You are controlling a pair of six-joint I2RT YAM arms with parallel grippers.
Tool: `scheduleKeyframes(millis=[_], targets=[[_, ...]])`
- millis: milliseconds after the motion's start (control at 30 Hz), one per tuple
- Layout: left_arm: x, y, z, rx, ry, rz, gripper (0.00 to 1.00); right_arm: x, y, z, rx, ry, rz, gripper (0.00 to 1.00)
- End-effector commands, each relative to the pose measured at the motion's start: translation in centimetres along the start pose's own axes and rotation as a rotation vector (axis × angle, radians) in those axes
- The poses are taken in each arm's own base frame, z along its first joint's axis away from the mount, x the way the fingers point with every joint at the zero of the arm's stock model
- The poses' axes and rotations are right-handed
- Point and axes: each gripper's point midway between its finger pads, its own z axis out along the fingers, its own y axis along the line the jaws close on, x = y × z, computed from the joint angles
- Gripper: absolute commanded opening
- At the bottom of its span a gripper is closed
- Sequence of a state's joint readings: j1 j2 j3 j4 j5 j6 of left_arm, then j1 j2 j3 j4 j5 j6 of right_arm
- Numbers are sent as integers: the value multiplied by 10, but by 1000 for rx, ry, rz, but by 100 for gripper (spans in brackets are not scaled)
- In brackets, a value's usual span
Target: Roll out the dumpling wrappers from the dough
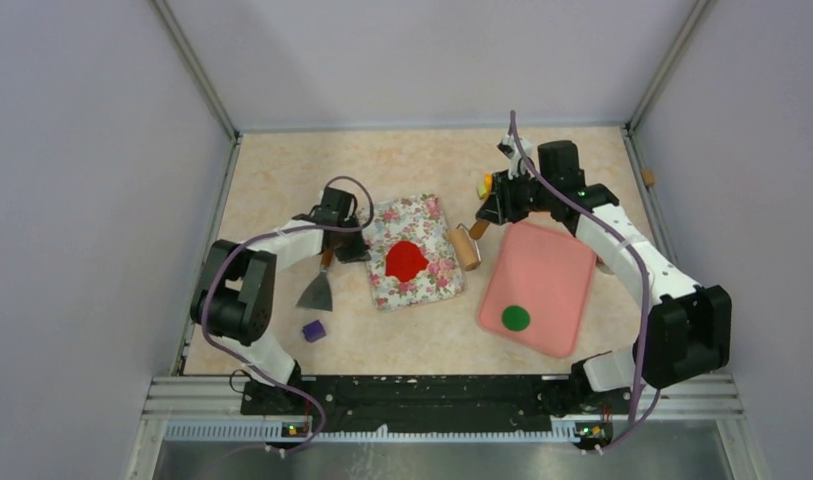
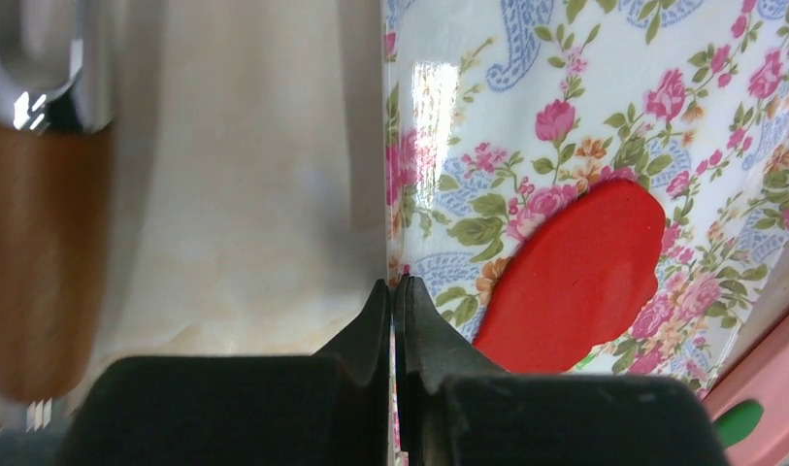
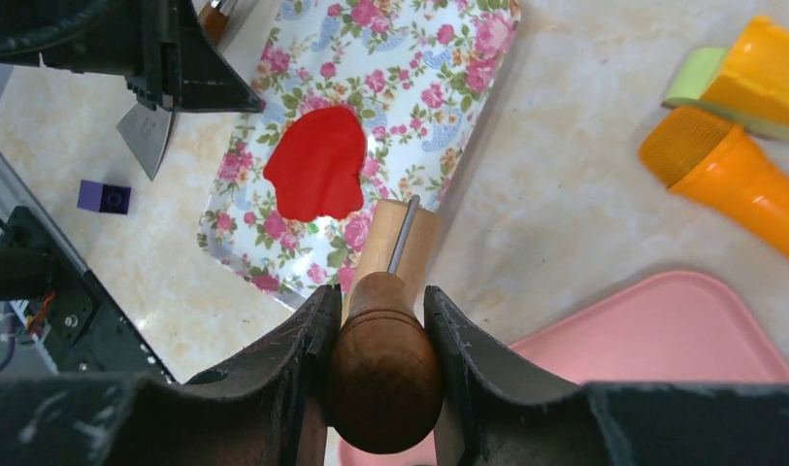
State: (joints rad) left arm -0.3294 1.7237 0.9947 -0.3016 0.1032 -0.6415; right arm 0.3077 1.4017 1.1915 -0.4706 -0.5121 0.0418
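The red dough (image 1: 405, 260) (image 2: 579, 277) (image 3: 319, 165) lies flattened in a ragged patch on a floral tray (image 1: 432, 225) (image 2: 604, 78) (image 3: 410, 68). My left gripper (image 1: 347, 247) (image 2: 392, 283) stands at that tray's left edge, its jaws pressed together with the thin rim between them. My right gripper (image 1: 487, 212) (image 3: 380, 301) is shut on the dark wooden handle of a rolling pin (image 1: 467, 247) (image 3: 395, 248), whose roller is held in the air by the tray's right edge. One green dumpling wrapper (image 1: 515, 318) (image 2: 738, 422), a small round disc, lies on the pink tray (image 1: 557, 275) (image 3: 691, 330).
A metal scraper (image 1: 317, 290) (image 2: 41, 262) (image 3: 146, 136) with a wooden handle lies left of the floral tray. A purple block (image 1: 313, 330) (image 3: 105, 197) sits near the front left. Orange and yellow tools (image 1: 485, 185) (image 3: 739, 175) lie behind the right gripper.
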Motion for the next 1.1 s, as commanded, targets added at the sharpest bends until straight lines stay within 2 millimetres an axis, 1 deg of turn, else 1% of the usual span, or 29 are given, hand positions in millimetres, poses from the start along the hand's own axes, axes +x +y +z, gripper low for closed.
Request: scheduleKeyframes(millis=[0,33,100,133,167,233,267,300,333,367,400,433,467,500,533,567,633,700,833,933,1000,1067], targets=[[31,37,-14,-60,54,12,0,-24,34,1,-109,-105,-26,0],[30,38,-16,-56,47,8,6,-22,40,4,-123,-98,-27,0],[25,33,-22,-37,34,14,36,-19,50,11,-152,-90,-27,0],[18,30,-29,-33,17,22,45,-18,55,14,-167,-87,-25,0],[14,27,-39,-32,14,43,51,-19,61,17,-186,-85,-26,0],[-1,12,-64,17,-26,140,55,-21,70,22,-216,-79,-26,0],[-11,1,-76,78,-80,207,55,-22,73,26,-226,-79,-20,0],[-20,-13,-88,154,-150,272,56,-24,75,30,-233,-81,-2,0],[-21,-26,-99,245,-214,353,57,-23,74,35,-237,-73,32,0],[-29,-47,-117,365,-319,462,57,-23,74,40,-243,-66,63,0],[-26,-64,-130,471,-398,580,57,-21,73,46,-250,-58,92,0],[-21,-82,-142,550,-495,739,59,-20,72,53,-258,-52,117,0],[-3,-96,-143,606,-549,891,60,-18,73,57,-268,-44,138,0],[7,-108,-146,653,-605,1016,60,-18,74,60,-286,-38,150,0],[16,-118,-146,691,-641,1106,60,-17,76,63,-302,-35,153,0],[20,-127,-144,716,-661,1150,61,-16,76,65,-309,-32,154,0],[24,-146,-138,767,-656,1172,61,-15,77,67,-314,-26,157,0],[21,-162,-131,790,-644,1145,61,-14,79,68,-327,-23,160,0],[21,-183,-119,821,-670,1163,59,-15,83,68,-337,-29,160,0],[25,-188,-106,830,-637,1171,58,-13,83,68,-341,-29,164,0],[26,-190,-98,829,-617,1165,55,-9,83,69,-342,-21,168,0],[27,-190,-90,824,-601,1162,48,-4,82,71,-343,-15,172,0]])
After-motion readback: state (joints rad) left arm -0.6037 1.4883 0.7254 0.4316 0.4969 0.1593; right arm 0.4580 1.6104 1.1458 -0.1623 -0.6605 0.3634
